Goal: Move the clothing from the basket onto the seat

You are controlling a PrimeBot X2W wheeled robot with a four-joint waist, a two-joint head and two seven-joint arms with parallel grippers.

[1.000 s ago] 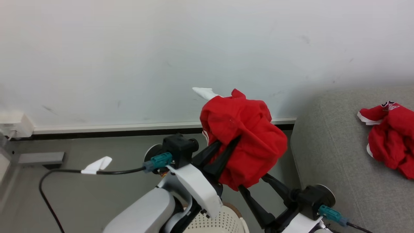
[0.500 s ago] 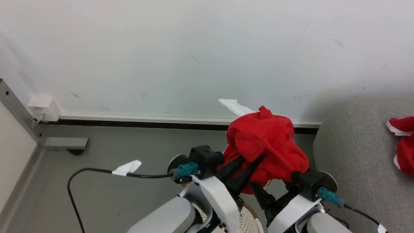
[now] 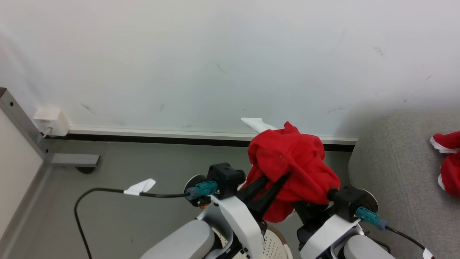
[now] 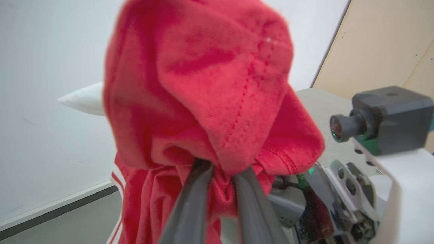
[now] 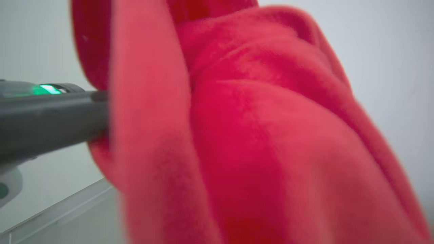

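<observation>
Clothing in hand: red garment, bunched into a lump and lifted clear of the basket, over the floor with the seat off to the right. Pinched by the left gripper, fingers drawn close on a gathered fold, cloth draped over and past the tips. Propped from beneath on the right gripper, fingers buried under the cloth; cannot tell whether clenched or released. Carried on both, for what purpose cannot tell. No clean long axis, being crumpled. Roughly upright, slanting in the head view from a hanging tail at the bottom up to a white trimmed end poking up and left toward the wall. Already on the seat, at the right edge: another red garment, well apart from the carried one.
</observation>
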